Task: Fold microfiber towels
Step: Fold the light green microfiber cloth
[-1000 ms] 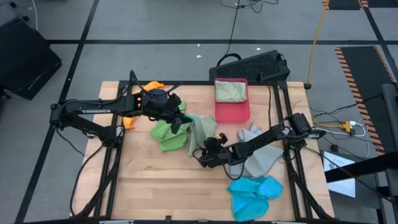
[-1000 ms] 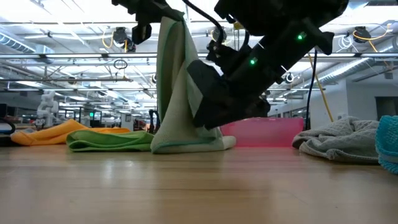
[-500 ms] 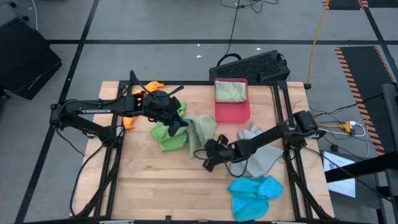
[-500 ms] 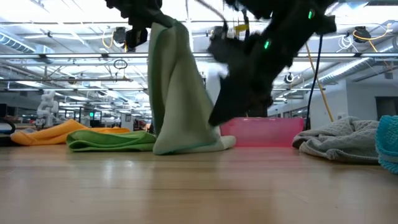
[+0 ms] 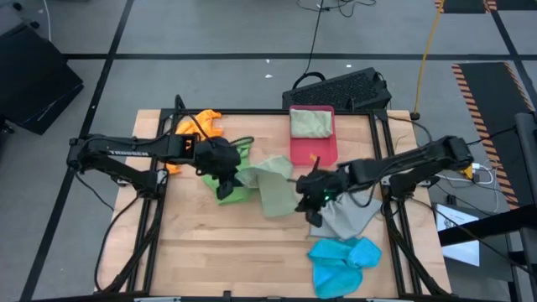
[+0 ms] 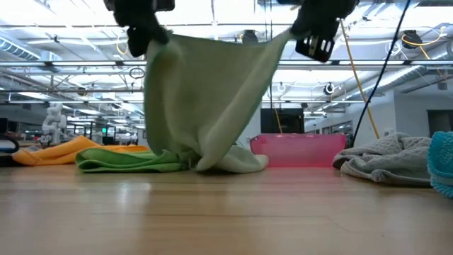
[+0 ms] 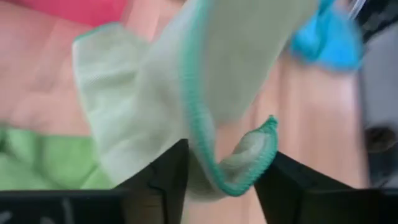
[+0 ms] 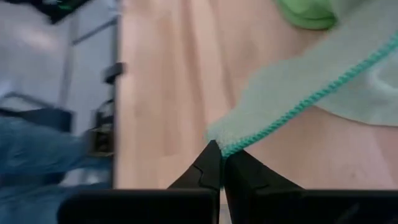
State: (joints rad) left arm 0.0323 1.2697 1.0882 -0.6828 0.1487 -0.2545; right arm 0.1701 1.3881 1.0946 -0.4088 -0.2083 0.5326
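overhead looking down, table-level across, two wrist close-ups

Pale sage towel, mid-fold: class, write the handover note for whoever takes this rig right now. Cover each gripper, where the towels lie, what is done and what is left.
Right gripper: shut on one corner of the pale sage towel, lifted above the table.
Left gripper: fingers apart, the towel's teal hem lying between them; grip uncertain.
The towel hangs spread between both arms, its bottom on the wood.
Elsewhere: bright green towel beside the left arm, orange towel at the far left, grey towel and blue towel to the right, all unfolded. One pale cloth lies in the pink tray.
Left: fold the sage towel, then the other four.
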